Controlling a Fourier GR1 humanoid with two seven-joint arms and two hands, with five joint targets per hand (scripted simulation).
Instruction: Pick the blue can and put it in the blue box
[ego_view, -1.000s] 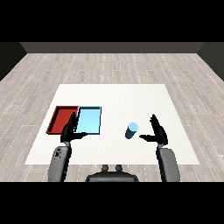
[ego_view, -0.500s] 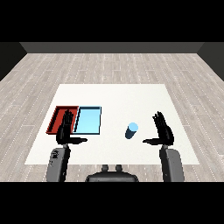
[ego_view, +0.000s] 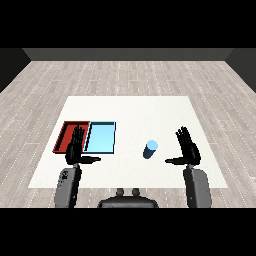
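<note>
The blue can (ego_view: 150, 149) stands upright on the white table (ego_view: 130, 112), right of the trays. My right hand (ego_view: 187, 148) is open, fingers straight and thumb pointing left, a short way right of the can and apart from it. The light blue tray (ego_view: 101, 137) lies left of the can with nothing in it. My left hand (ego_view: 76, 146) is open too, raised over the right part of the red tray (ego_view: 69, 134), partly covering it.
The red tray sits flush against the blue tray's left side. White table surface stretches behind the can and trays. The table's front edge runs just past both forearms.
My right hand has drifted right and slightly back from the can. The left hand has shifted a little left and lower over the red tray. The can has not moved.
</note>
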